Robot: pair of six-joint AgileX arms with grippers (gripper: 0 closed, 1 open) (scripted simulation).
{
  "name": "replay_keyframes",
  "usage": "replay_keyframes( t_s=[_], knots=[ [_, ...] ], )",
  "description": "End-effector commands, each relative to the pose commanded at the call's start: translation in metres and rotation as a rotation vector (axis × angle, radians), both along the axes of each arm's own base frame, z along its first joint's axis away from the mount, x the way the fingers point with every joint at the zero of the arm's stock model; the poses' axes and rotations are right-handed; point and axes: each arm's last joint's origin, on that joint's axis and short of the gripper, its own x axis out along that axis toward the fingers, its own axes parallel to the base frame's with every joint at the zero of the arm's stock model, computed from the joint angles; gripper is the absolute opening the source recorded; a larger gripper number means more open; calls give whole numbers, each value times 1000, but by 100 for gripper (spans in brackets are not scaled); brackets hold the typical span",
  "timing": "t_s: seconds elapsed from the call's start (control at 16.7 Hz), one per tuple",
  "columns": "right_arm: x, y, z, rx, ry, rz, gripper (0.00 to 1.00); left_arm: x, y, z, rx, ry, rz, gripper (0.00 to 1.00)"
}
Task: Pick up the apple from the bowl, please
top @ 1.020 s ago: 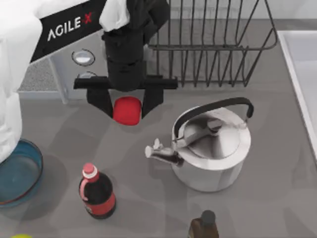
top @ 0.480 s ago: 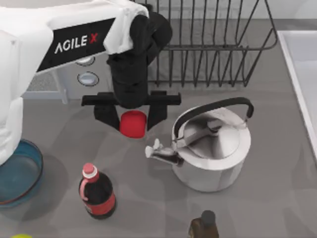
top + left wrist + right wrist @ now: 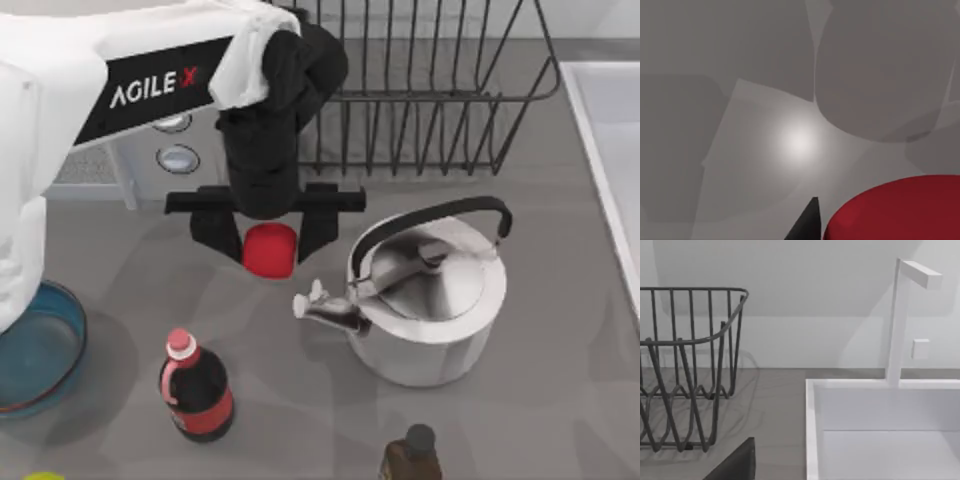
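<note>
The left gripper (image 3: 269,240) is clenching the apple (image 3: 269,249) in its jaws above the table (image 3: 560,400), well right of the bowl (image 3: 45,345); having drifted right, it is now holding nearly still, so the pickup looks complete.

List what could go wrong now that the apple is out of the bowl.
The left gripper holds the apple between its fingers, above the table. The round, smooth fruit might slip out and roll away. The kettle stands close beside it, spout pointing toward the gripper, so a sideways move could clip it. A dropped apple could also hit the cola bottle.
</note>
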Motion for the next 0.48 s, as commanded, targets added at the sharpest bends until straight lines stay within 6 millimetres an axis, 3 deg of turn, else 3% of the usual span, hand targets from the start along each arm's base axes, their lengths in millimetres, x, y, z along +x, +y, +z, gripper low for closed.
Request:
replay_keyframes(
  t_s=[0.42,0.48],
  knots=[
    [0,0,0,0,0,0,100,0,0,0,0,0,0,98],
    [0,0,0,0,0,0,100,0,0,0,0,0,0,100]
  ],
)
